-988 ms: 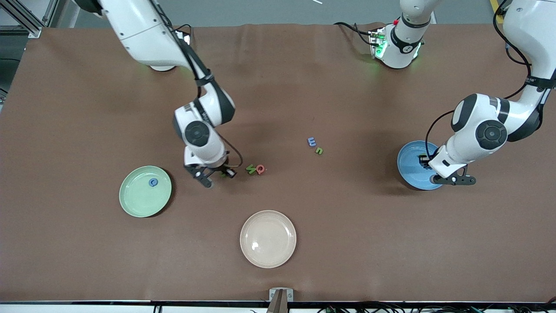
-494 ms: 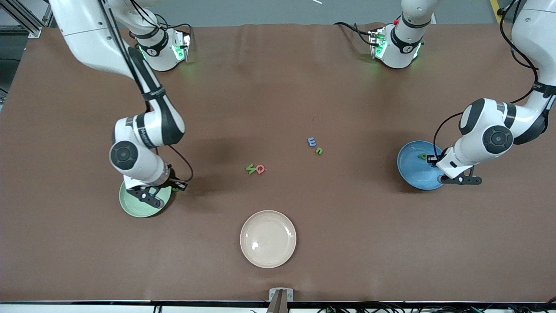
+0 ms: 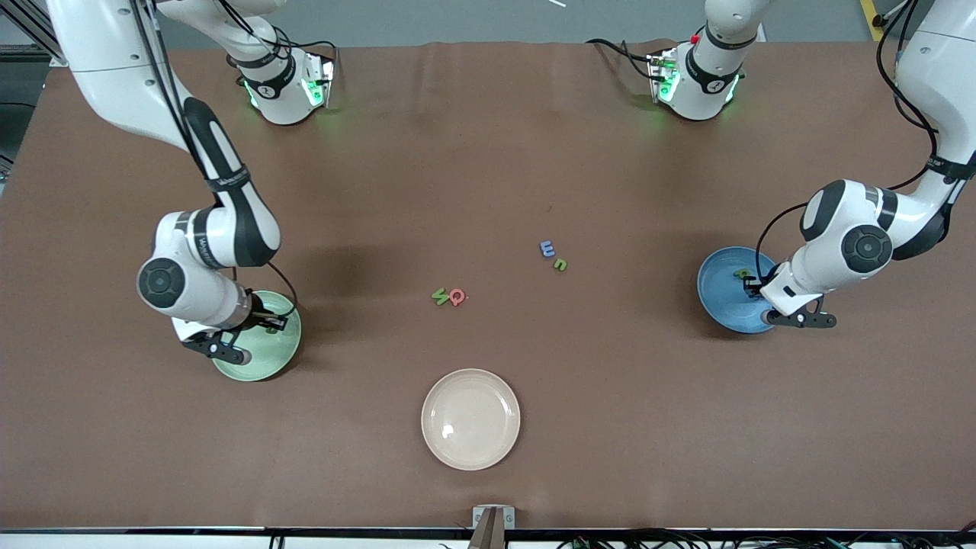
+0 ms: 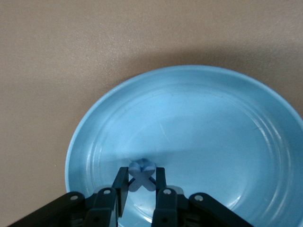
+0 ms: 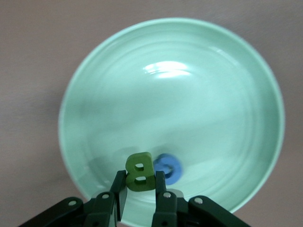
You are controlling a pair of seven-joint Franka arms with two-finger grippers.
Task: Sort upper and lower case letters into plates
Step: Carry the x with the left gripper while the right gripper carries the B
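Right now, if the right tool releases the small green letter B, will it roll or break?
The small green letter B looks flat and blocky, so it probably drops flat into the pale mint green plate without rolling. It seems stiff, hardly fragile.

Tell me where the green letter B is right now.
The green letter B is clamped in the right gripper, over the mint green plate at the right arm's end of the table, above a blue letter lying in it.
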